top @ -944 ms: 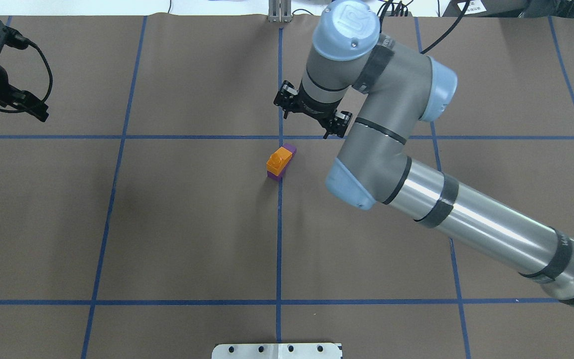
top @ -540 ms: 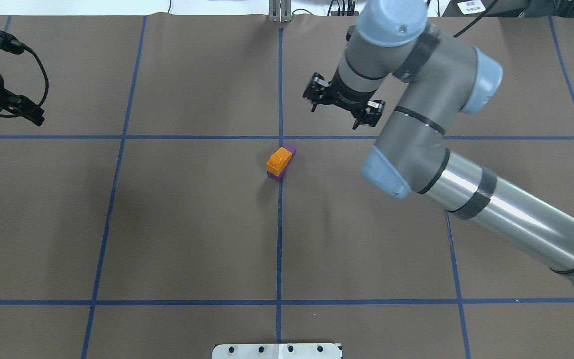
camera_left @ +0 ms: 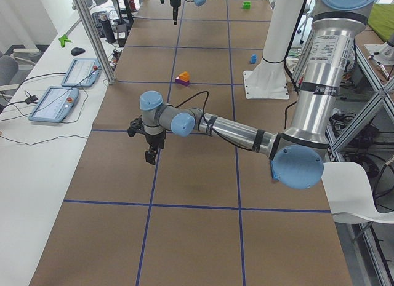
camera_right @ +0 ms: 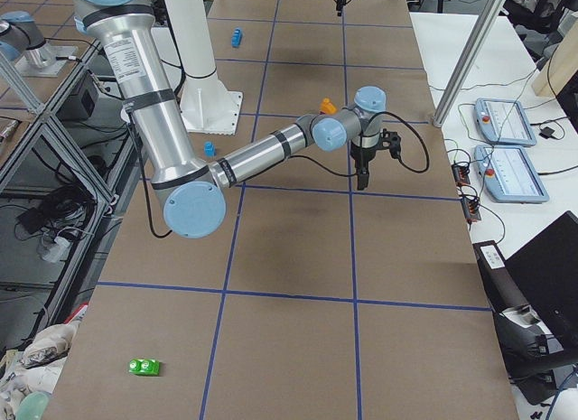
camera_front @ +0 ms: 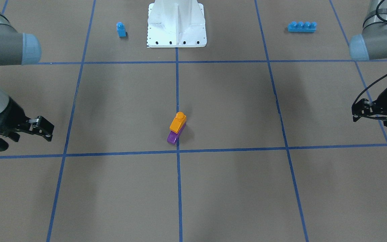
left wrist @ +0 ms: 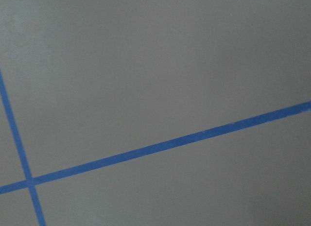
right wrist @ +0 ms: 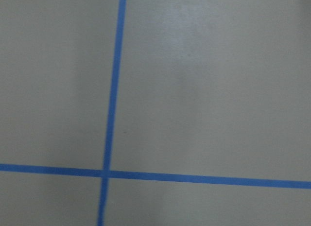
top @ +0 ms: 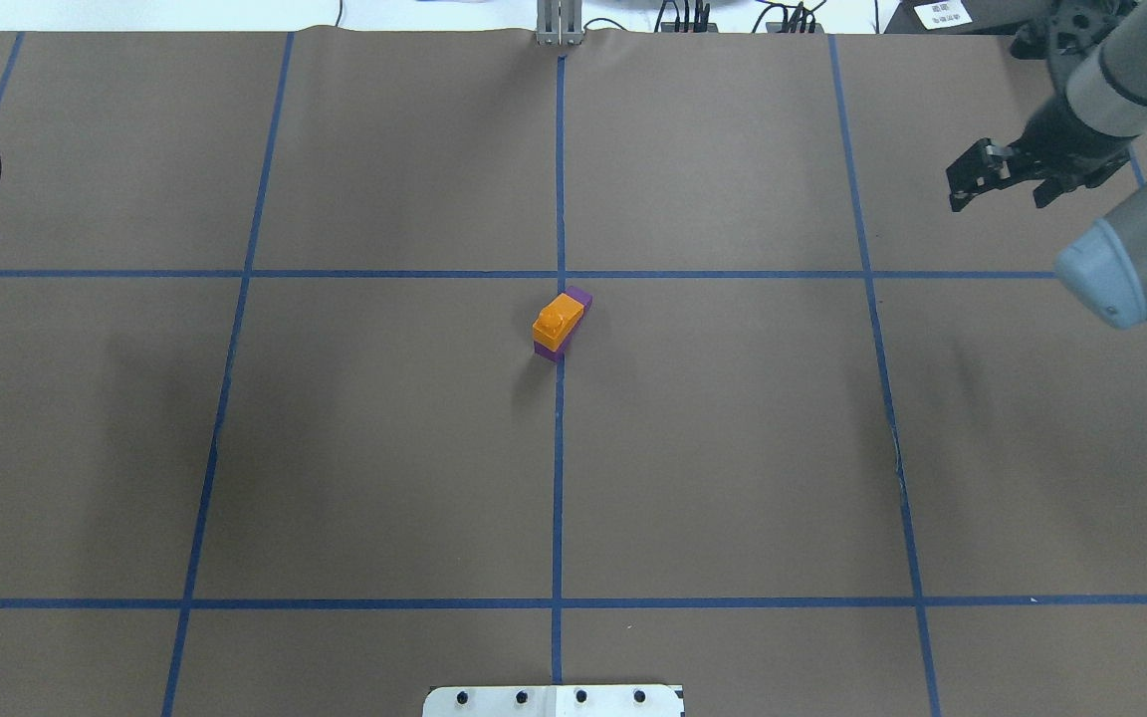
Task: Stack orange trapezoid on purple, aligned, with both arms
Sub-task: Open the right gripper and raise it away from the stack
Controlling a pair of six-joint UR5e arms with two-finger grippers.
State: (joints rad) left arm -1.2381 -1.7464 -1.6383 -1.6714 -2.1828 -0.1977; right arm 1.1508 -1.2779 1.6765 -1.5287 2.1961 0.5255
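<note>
On the brown table (camera_front: 233, 188), the orange brick (camera_front: 178, 123) sits on the purple brick (camera_front: 172, 137) in the middle, so the job looks done. Seen from the front, the right gripper (camera_front: 47, 131) is far off at 9 o'clock and the left gripper (camera_front: 354, 113) at 3 o'clock, both with fingers apart and empty.

No text can be read anywhere. A white label (top: 942, 13) at the top edge of the overhead view carries dark print, too small to make out. Small print on the left arm (camera_left: 321, 52) and the right arm (camera_right: 135, 51) is likewise blurred beyond reading
</note>
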